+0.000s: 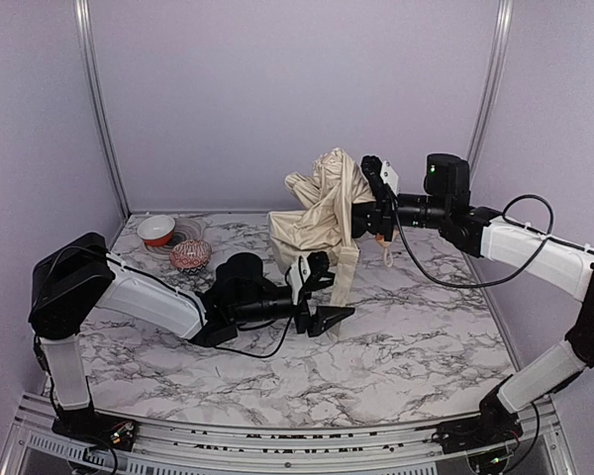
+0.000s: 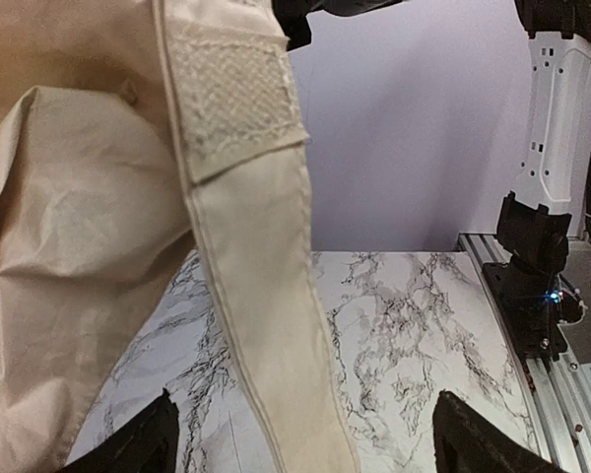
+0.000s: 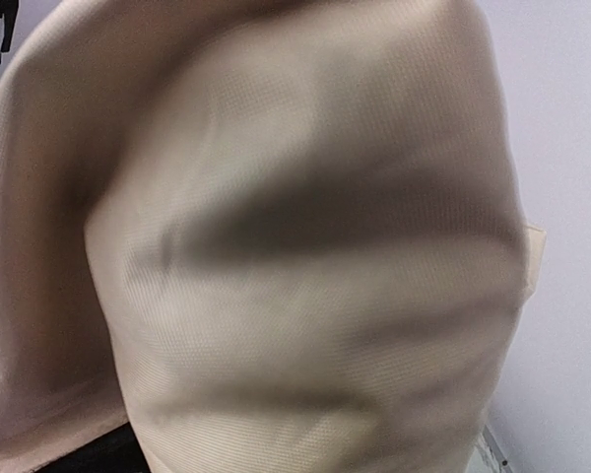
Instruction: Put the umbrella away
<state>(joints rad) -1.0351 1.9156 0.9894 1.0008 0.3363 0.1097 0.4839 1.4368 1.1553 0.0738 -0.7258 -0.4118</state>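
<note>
The umbrella (image 1: 322,203) is a bunched cream bundle held up off the marble table (image 1: 406,336) at the back middle. My right gripper (image 1: 374,212) reaches in from the right and is shut on it; the right wrist view shows only cream umbrella fabric (image 3: 295,256), with the fingers hidden. A cream closing strap (image 2: 266,325) with a hook-and-loop patch (image 2: 231,94) hangs down from the bundle. My left gripper (image 1: 329,294) is low in front of the bundle, open. The strap (image 1: 345,265) hangs between its dark fingertips (image 2: 138,445) without touching them.
A red and white bowl (image 1: 157,230) and a patterned bowl (image 1: 190,254) sit at the back left near the wall. The right arm's base (image 2: 534,258) and the metal rail (image 2: 561,384) stand at the table's near right edge. Purple walls close in three sides.
</note>
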